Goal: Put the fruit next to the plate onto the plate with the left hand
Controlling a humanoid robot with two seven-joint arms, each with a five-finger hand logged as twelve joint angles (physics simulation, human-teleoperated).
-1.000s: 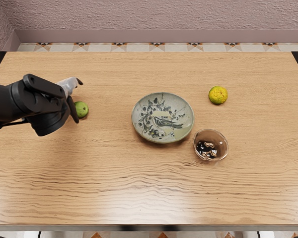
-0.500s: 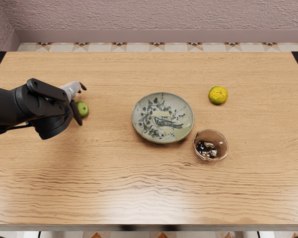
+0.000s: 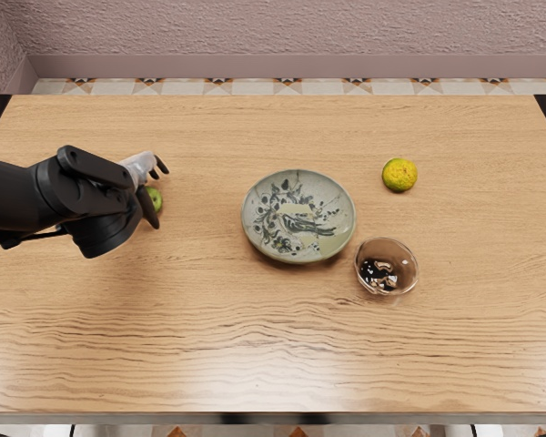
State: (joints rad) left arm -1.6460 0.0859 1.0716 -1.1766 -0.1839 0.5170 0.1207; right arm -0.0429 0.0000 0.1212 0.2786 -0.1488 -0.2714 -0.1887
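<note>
Head view | step: reach-to-grasp; left hand (image 3: 109, 205) at far left, fingers spread, holding nothing, straddling green fruit (image 3: 156, 196) | fruit on table (image 3: 255, 346), well left of plate (image 3: 250, 218) | next: probably close fingers; lift; carry right onto plate

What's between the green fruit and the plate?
Nothing. The head view shows only bare table between the green fruit and the plate.
</note>
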